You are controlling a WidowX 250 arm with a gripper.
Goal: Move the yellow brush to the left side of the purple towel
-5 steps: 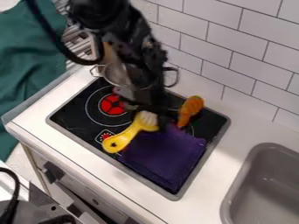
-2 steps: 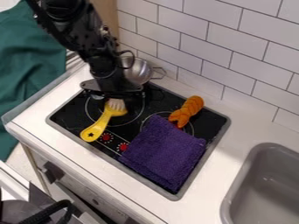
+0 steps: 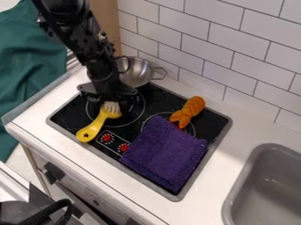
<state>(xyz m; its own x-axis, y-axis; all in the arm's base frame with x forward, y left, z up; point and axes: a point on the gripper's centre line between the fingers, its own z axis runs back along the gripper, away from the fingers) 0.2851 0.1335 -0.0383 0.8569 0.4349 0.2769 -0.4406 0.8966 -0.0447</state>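
Clearly apart from towel (image 3: 164,154), brush (image 3: 94,128) near stovetop edge (image 3: 141,176).

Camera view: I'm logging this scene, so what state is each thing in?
Yellow brush: lying on the stove, left of the towel
Purple towel: laid flat, slightly rumpled
Orange item: lying on the stove
Green cloth: draped, creased
Gripper: low, at the brush's bristles

Toy kitchen, black stovetop (image 3: 155,97), grey sink (image 3: 254,176), metal pot (image 3: 138,74), tiled wall (image 3: 229,49)
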